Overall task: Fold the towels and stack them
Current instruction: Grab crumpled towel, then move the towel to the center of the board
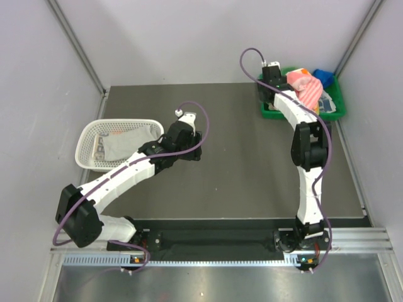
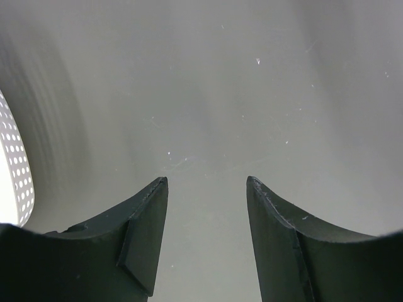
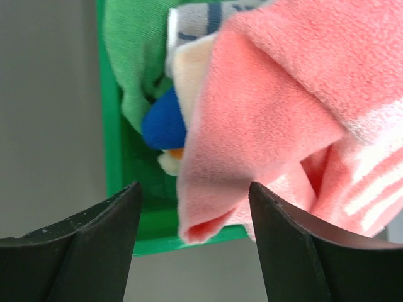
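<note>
— Right gripper: what is it doing?
— Jaws spread, nothing pinched, facing the pink towel heaped with others in the green tray, upper right.
— And the left gripper?
— Open over the table. One grey-white towel lies in the white basket, left; by that, most folding remains.

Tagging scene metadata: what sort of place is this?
Likely a lab robot cell, not a home: left arm and right arm bolted at the table edge, bare panel walls around it, towels staged in a green tray and a white basket.
</note>
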Controlling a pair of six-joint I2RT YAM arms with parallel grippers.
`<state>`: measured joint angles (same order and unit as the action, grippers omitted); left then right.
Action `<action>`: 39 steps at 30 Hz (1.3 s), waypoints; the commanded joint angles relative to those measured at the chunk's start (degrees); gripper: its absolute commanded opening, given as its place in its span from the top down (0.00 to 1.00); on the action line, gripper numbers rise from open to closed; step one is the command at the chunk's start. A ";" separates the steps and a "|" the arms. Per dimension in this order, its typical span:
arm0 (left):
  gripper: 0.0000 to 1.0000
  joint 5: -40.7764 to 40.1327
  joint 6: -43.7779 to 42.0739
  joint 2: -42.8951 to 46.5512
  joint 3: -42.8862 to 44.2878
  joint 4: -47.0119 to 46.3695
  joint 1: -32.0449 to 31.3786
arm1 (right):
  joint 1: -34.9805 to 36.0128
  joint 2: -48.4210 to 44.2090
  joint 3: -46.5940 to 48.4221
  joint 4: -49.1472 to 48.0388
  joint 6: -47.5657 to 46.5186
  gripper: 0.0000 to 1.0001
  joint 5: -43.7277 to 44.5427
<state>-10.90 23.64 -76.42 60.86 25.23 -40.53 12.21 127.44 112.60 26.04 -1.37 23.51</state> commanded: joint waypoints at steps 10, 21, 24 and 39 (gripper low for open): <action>0.43 0.70 0.09 -0.13 -0.48 -3.70 -0.07 | 0.54 2.38 6.14 3.04 -3.29 0.69 10.68; 0.43 1.23 0.53 -0.13 -0.04 -4.05 -0.07 | 0.54 -6.31 8.60 5.16 -0.92 1.00 8.23; 0.43 1.05 0.79 0.31 -0.04 -4.32 -0.07 | 0.62 -11.67 9.22 5.86 0.66 1.00 7.17; 0.44 -3.86 2.29 5.14 -0.22 -5.20 0.02 | 11.15 -35.15 7.90 5.07 5.14 1.00 0.93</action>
<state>-11.57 25.04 -74.98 60.86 23.24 -40.53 20.03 93.89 119.11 32.18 2.07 26.50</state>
